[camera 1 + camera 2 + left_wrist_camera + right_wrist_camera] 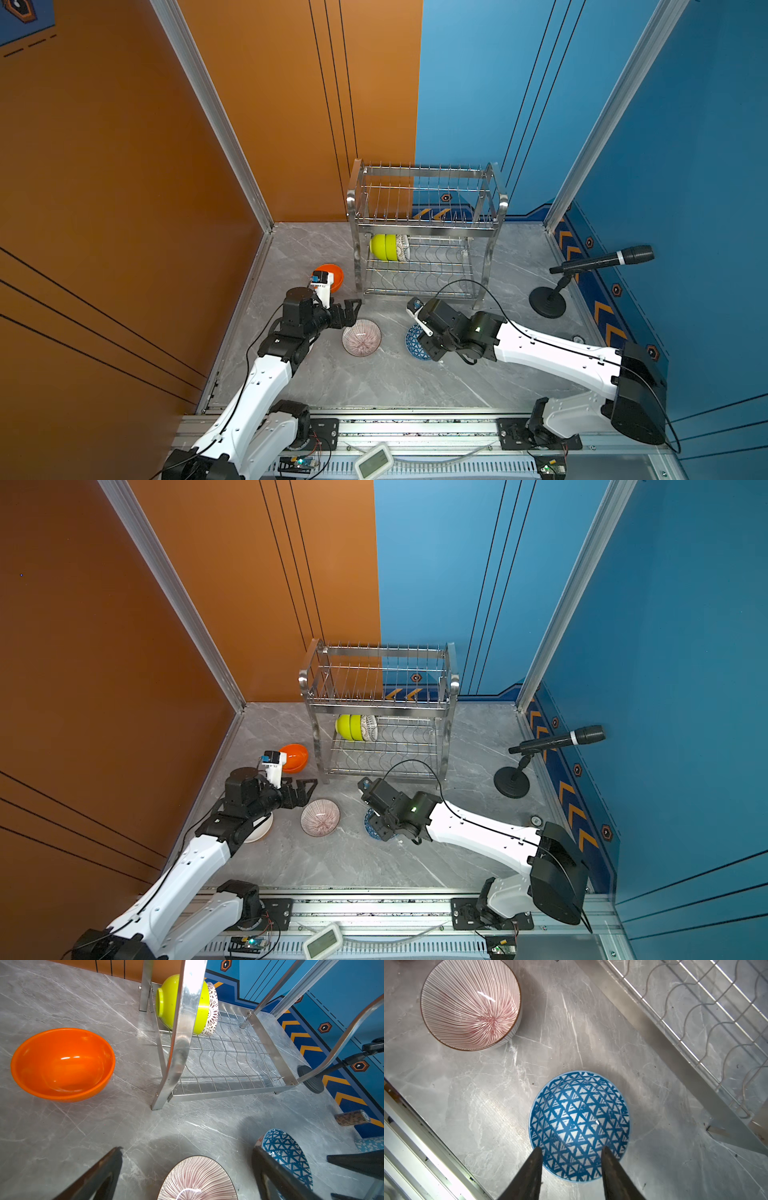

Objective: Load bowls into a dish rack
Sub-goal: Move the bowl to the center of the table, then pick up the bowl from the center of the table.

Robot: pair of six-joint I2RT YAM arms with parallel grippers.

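Desk: the grey marbled desk [386,386] carries four loose bowls in front of the rack.
Nearest bowl: the white bowl [261,832] lies closest to the robot, mostly hidden under the left arm.
Blue bowl: the blue-triangle bowl [579,1118] stands mouth up on the desk, directly below the right gripper [572,1148]. In both top views the wrist covers most of it.
Right jaws: they are parted to a middle width and grasp nothing. Both tips show over the inside of the bowl, close to its rim. They do not touch it.
Striped bowl: the pink-striped bowl [361,337] stands at 9 o'clock from the blue one, apart from it.
Left jaws: the left gripper [348,311] is fully released and empty, at 11 o'clock from the striped bowl, near its rim.
Orange bowl: the orange bowl [337,275] is at 11 o'clock from the left gripper, beside the rack's left leg.
Rack: the dish rack [424,226] stands at 12 o'clock from the blue bowl; its top tier is empty.
Loaded: two lime-green bowls [382,247] and a lattice bowl [402,248] stand on edge at the left end of the lower tier.
Deciding relation: the right arm is clearly the nearer one to the blue bowl. A round bowl has no long axis, so probably one jaw must go inside the rim and one outside.
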